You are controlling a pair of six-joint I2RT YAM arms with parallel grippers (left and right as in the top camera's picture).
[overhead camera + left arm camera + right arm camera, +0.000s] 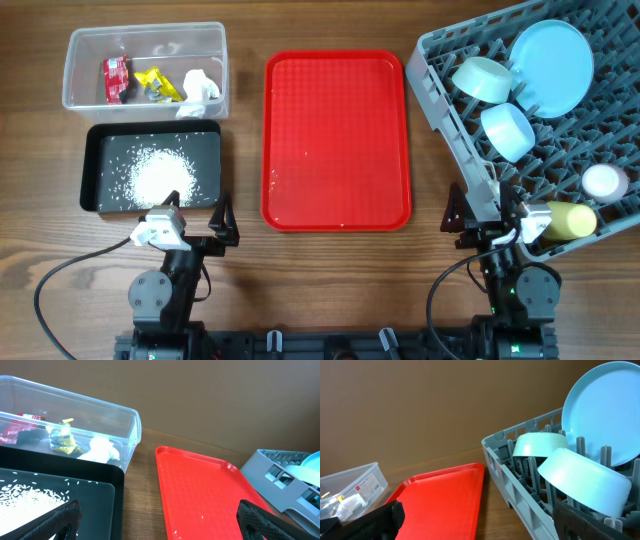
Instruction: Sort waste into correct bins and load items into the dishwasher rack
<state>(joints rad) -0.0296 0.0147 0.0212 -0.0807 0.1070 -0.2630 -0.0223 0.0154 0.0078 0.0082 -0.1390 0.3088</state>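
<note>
Label (368, 488) on clear tub (350, 476) & txt on red wrapper (117, 78) unreadable.

You look down on a wooden table (330, 275), its brown grain running left to right; behind the table's far edge rises a plain, evenly lit brown wall (225, 400).

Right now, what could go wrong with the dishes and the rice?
The yellow cup lies on its side at the rack's near edge, beside the right hand; a bump might roll it out. The rice sits loose in the black tray, close to the left hand; a knock could scatter it.
</note>
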